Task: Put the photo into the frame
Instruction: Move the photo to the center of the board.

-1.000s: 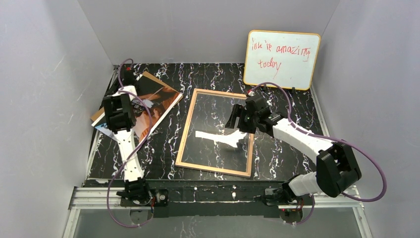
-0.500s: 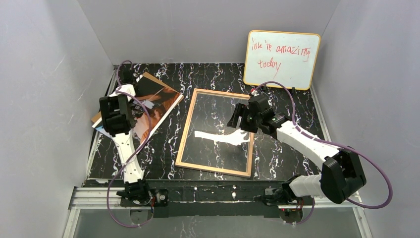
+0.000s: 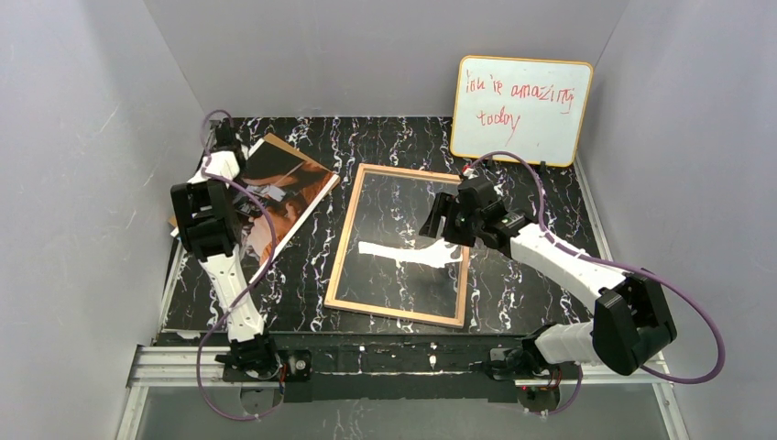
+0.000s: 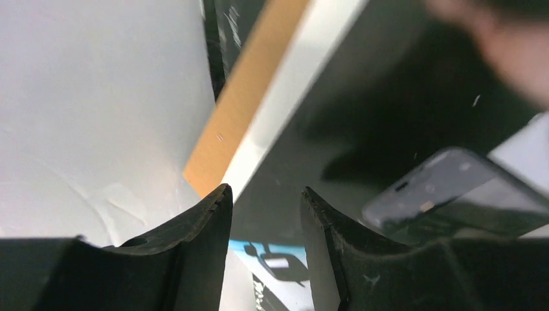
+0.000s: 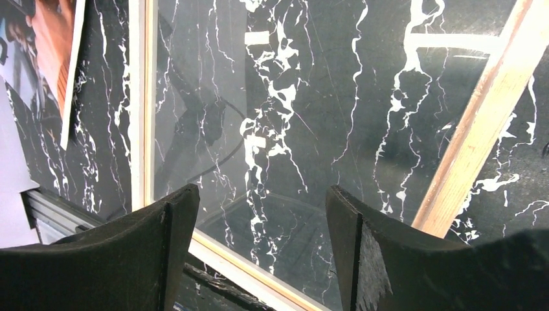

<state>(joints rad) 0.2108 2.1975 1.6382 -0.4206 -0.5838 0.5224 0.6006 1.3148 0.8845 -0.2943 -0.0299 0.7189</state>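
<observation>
The photo [image 3: 284,179] is pictured at the left of the bench [image 3: 495,295], long axis slanted near-left to far-right, beside the frame [image 3: 341,249] laid near-to-far under the spread right hand [image 3: 438,223]; the left hand's [image 3: 223,145] grip cannot be told.

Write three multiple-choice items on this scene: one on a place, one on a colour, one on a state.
1. Where does the photo lie?
A. inside the frame
B. left of the frame
C. right of the frame

2. What colour is the writing on the whiteboard?
A. blue
B. red
C. green

3. How is the right gripper?
A. shut on the frame
B. shut on the photo
C. open above the frame

Answers:
1 B: the photo lies apart from the frame, on its left.
2 B: the script is red.
3 C: its jaws stand wide with nothing between them, and the frame's glass is below.
</observation>
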